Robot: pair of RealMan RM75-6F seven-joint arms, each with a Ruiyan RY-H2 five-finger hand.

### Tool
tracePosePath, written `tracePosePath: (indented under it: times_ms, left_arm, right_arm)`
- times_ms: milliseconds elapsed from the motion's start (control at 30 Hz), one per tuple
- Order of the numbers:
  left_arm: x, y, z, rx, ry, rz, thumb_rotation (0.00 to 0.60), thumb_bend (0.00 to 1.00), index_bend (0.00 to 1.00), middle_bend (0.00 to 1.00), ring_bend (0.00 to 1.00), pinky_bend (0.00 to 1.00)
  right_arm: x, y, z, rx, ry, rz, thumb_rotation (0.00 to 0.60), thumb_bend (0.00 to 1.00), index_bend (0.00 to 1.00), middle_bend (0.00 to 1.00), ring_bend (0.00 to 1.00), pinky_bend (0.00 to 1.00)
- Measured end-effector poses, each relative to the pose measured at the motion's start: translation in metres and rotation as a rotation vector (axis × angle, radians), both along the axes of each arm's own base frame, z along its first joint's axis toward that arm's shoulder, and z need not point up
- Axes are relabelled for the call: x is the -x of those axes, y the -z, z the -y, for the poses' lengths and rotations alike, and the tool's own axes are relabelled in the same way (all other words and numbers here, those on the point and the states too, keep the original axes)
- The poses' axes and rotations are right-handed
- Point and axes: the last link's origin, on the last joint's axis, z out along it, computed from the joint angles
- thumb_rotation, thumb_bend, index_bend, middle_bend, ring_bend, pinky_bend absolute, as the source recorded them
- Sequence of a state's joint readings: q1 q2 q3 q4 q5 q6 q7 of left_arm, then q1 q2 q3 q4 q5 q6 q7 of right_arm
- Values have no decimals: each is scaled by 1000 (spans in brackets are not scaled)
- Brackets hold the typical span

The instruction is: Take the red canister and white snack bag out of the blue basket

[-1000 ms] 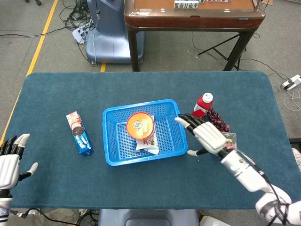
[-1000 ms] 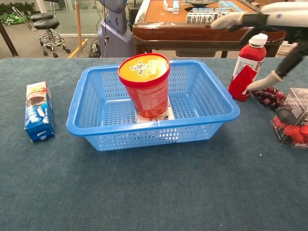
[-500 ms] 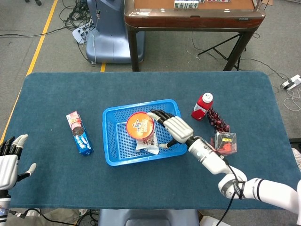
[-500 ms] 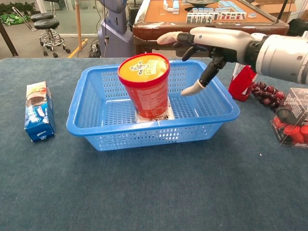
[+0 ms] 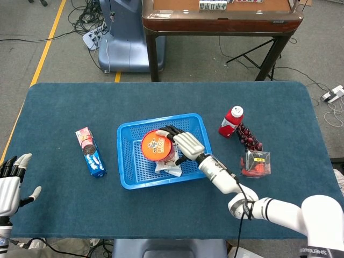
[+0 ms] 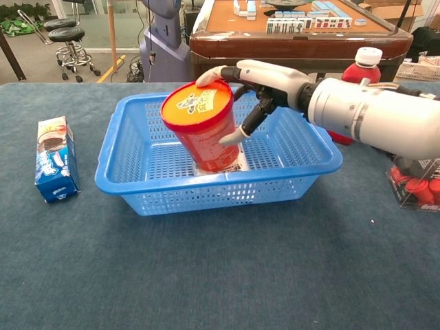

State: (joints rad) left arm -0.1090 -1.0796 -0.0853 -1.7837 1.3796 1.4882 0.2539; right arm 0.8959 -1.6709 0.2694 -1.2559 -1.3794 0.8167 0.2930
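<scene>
Left hand [image 5: 11, 188] idle at table's 8 o'clock, fingers spread, empty. Right hand [image 6: 265, 86] wraps the red canister [image 6: 201, 124] mid blue basket [image 6: 124, 182], tipping it toward 9; grip looks partial. White snack bag [image 5: 167, 167] lies pinned beneath, so canister goes first.

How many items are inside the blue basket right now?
2. The red canister stands tilted near the middle of the basket, with the right hand against it. The white snack bag lies beneath the canister, mostly covered. Nothing else shows inside.
</scene>
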Motion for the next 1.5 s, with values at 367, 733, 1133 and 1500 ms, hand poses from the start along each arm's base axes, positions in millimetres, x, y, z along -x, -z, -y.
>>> tracePosePath:
  times_ms: [367,733,1133,1500]
  left_arm:
    - [2,-1,1,-2,-4,-1,600,274,91,122,68,75]
    - [-4,1,-1,6,23,-1,600,274,91,122,68,75]
    - [-9,7,-1,23,39,1,600,274,91,121,68,76]
    - [-10,8,1,25,36,2,600,274,91,121,68,76]
  right_arm:
    - [-9,-2,3,123,-11,162,600,308,646,470,336,465]
    - [21,-95,-13,237,-9,233,600,308,646,461,337,469]
    - [107,-178,-48,356,135,152,600,295,647,455,336,469]
    - [142,-165,-41,341,189,105,600,268,646,426,336,469]
